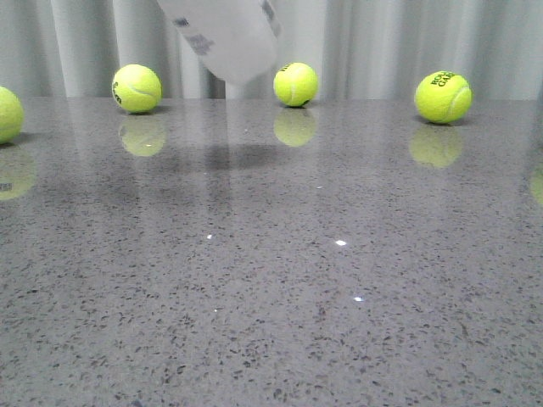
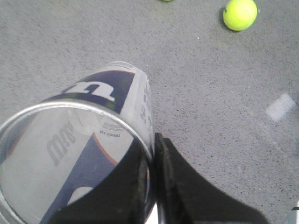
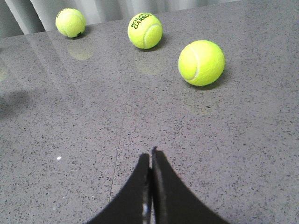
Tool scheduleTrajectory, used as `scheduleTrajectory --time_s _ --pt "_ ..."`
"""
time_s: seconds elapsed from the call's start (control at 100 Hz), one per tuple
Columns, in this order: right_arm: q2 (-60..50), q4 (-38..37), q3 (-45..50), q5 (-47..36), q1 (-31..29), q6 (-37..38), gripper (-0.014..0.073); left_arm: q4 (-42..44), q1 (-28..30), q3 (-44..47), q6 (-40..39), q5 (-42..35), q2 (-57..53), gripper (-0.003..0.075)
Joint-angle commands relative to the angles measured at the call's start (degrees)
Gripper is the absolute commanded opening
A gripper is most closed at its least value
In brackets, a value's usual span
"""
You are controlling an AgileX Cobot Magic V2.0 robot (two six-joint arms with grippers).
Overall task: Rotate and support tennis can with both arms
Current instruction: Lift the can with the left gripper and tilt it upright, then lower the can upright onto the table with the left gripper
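The tennis can [image 1: 227, 38] hangs tilted above the table at the top of the front view, its lower end clear of the surface. In the left wrist view the can [image 2: 79, 140] fills the frame's near side, with its metal rim, navy band and white "W". My left gripper [image 2: 153, 154] is shut on the can's rim wall, one finger inside and one outside. My right gripper [image 3: 151, 156] is shut and empty, low over bare table, apart from the can. Neither gripper shows in the front view.
Several yellow-green tennis balls lie on the grey speckled table: one at the far left [image 1: 136, 88], one at the far middle [image 1: 295, 84], one at the far right [image 1: 442, 97]. A ball [image 3: 201, 62] lies ahead of my right gripper. A white curtain stands behind.
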Motion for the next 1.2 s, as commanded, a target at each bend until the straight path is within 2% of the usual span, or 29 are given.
scheduleTrajectory --time_s 0.0,0.36,0.72,0.77,0.84,0.96,1.03,1.08,1.19 --pt "0.41 0.13 -1.5 -4.95 -0.35 -0.37 -0.0066 0.62 -0.57 -1.68 -0.51 0.36 -3.34 -0.0021" --pt "0.41 0.13 -1.5 -5.06 -0.35 -0.37 -0.0066 5.07 -4.52 7.77 0.09 0.36 -3.99 -0.0021" --pt "0.41 0.13 -1.5 -5.06 -0.35 -0.37 -0.0066 5.87 -4.77 8.43 0.18 0.36 -3.65 -0.0007" --pt "0.41 0.13 -1.5 -5.06 -0.35 -0.37 -0.0066 5.87 -4.77 8.43 0.18 0.36 -3.65 0.003" --pt "0.41 0.13 -1.5 -5.06 -0.35 -0.37 -0.0066 5.87 -4.77 8.43 0.18 0.36 -3.65 0.0127" --pt "0.41 0.13 -1.5 -5.06 -0.35 -0.37 -0.0066 6.0 -4.77 8.43 0.18 0.36 -3.65 0.0381" --pt "0.41 0.13 -1.5 -5.06 -0.35 -0.37 -0.0066 7.1 -4.77 8.43 0.18 0.36 -3.42 0.0485" --pt "0.41 0.13 -1.5 -5.06 -0.35 -0.37 -0.0066 7.96 -4.77 8.43 0.18 0.36 -3.01 0.0511" --pt "0.41 0.13 -1.5 -5.06 -0.35 -0.37 -0.0066 8.02 -4.77 8.43 0.18 0.36 -1.21 0.0512"
